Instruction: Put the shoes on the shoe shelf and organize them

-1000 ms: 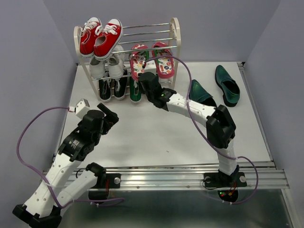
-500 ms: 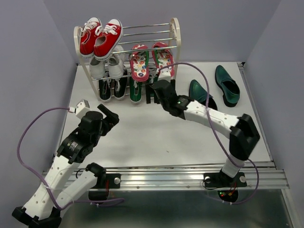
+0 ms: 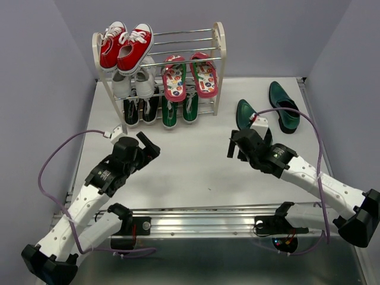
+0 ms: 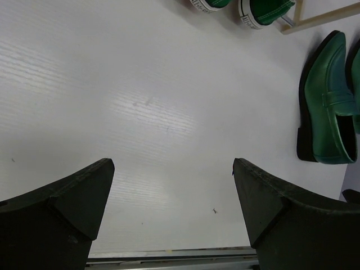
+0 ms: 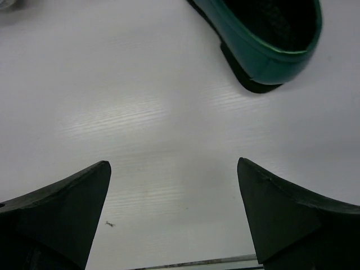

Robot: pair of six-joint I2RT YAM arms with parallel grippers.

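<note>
White tabletop (image 3: 190, 160) carries two green loafers (image 3: 284, 108); both sets of jaws spread wide, gripping nothing.

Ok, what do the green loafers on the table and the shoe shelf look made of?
The loafers: probably smooth leather or imitation, glossy dark green, with sheen and a stitched strap. The shoe shelf: thin shiny silver rods look metal; cream side frames, plastic or painted wood, unclear.
</note>
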